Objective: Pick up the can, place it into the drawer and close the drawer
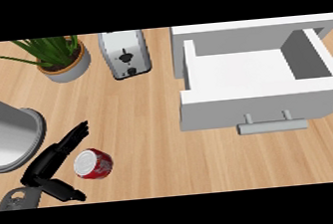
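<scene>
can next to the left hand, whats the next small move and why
Probably move the open left hand further right, up to the red can. The can sits at the mouth of the gap between the hand's straight fingers and its thumb, not yet gripped, and the white drawer stands open to take it.

Your counter is pale wood with a fine grain, smooth and matt. The drawer is plain matt white, and the handle on its front looks like smooth grey metal. Left of the drawer, the toaster has a shiny chrome shell. Far left of the drawer, the large cylinder looks like brushed metal. Lower left of the drawer, the can is glossy red and white, and the left hand is dull black.
</scene>
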Controlling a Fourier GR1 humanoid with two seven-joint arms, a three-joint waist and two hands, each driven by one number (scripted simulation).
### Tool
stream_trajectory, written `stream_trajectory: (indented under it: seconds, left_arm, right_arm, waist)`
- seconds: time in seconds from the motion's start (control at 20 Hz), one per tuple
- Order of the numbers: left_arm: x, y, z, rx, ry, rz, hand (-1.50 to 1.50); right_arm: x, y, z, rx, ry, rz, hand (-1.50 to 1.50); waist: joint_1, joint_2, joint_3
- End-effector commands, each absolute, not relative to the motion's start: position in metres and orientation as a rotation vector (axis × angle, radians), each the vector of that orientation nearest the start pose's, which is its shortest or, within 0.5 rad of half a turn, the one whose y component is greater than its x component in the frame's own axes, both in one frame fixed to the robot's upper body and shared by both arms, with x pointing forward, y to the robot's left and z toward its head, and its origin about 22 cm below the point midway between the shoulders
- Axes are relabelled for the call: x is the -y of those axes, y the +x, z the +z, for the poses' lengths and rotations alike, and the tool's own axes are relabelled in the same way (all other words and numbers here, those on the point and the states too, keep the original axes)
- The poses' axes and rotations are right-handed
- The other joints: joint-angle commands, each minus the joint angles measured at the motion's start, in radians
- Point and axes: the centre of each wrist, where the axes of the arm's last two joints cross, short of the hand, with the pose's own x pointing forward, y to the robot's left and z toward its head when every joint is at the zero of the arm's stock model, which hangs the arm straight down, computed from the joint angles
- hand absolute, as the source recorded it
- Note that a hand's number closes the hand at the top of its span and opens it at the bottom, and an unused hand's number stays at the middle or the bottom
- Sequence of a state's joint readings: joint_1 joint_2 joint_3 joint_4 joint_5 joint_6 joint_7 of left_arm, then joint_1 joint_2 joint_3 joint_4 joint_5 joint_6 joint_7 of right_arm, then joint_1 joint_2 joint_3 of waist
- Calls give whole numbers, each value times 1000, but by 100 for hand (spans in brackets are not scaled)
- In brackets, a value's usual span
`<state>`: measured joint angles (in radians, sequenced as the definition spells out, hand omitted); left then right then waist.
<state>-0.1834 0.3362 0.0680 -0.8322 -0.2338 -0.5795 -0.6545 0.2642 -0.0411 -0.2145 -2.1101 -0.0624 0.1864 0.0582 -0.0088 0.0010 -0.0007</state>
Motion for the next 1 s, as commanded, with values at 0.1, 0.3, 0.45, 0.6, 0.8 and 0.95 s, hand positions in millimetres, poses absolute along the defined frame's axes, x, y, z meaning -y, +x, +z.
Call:
stream_trajectory:
  seconds: [0.1, 0.3, 0.45, 0.6, 0.8, 0.95]
  left_arm:
    - [-333, 234, -117, 1511, -413, -568, -150]
    - [-343, 273, -94, 1507, -403, -566, -150]
    - [-338, 259, -104, 1495, -432, -578, -150]
    - [-330, 271, -102, 1483, -424, -601, -150]
    - [-316, 273, -110, 1468, -448, -557, -150]
    - [-313, 266, -109, 1493, -434, -578, -150]
  right_arm:
    - [296, 168, 75, 1798, -162, 4, -150]
    - [294, 160, 93, 1797, -183, 8, -150]
    - [283, 149, 80, 1819, -170, 15, -150]
    - [287, 161, 89, 1820, -173, 26, -150]
    - [298, 166, 84, 1795, -180, 17, -150]
    - [300, 158, 90, 1808, -153, 6, -150]
  waist:
    - [4, 1, 0]
    - [-1, 0, 0]
    - [1, -1, 0]
    - [2, -1, 0]
    - [1, 0, 0]
    - [3, -1, 1]
